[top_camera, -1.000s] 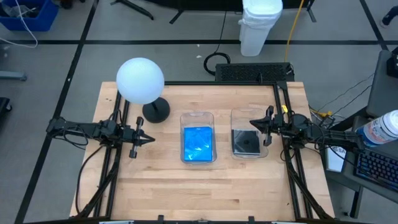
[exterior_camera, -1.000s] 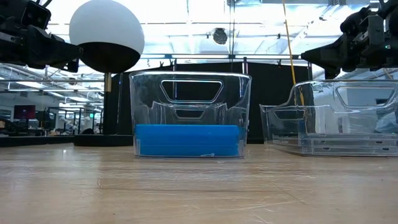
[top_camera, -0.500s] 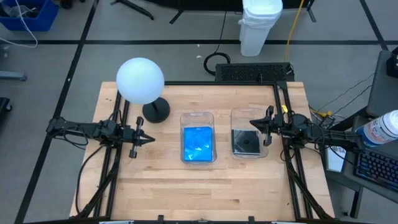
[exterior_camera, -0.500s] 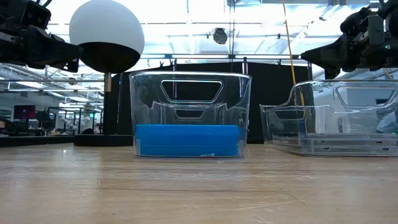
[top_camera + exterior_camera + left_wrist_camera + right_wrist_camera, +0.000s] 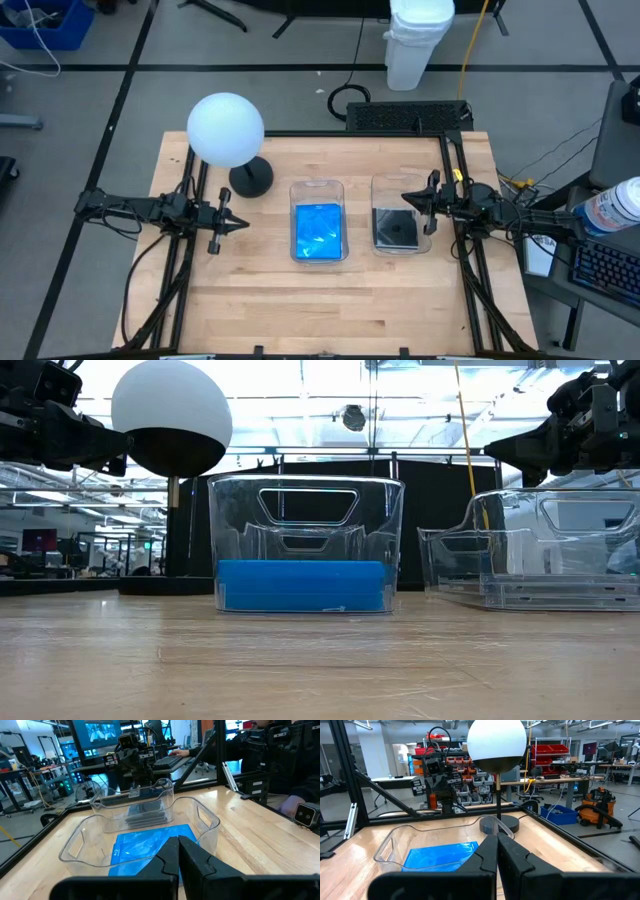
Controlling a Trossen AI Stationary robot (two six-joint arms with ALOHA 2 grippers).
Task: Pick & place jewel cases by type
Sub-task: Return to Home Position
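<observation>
**Sorting looks finished; both arms hang empty above the surface (image 5: 330,310).**
The left pincer (image 5: 240,224), fingers pressed together, hovers beside the left bin (image 5: 318,186). The right pincer (image 5: 408,200), also closed on nothing, sits above the rim of the right bin (image 5: 400,181). To home cleanly, I'd draw the right arm back high and level, clear of that rim. The blue jewel cases (image 5: 319,231) lie flat in the left bin, long axis along the bin's length. The dark jewel cases (image 5: 397,229) lie flat in the right bin.

Blue jewel cases (image 5: 319,232): translucent bright blue. Dark jewel cases (image 5: 396,230): dark grey/black. L bin (image 5: 318,185), R bin (image 5: 398,181): clear. Surface (image 5: 330,310): light wood w/ grain. Lamp globe (image 5: 226,128): white; lamp base (image 5: 251,179): black.
</observation>
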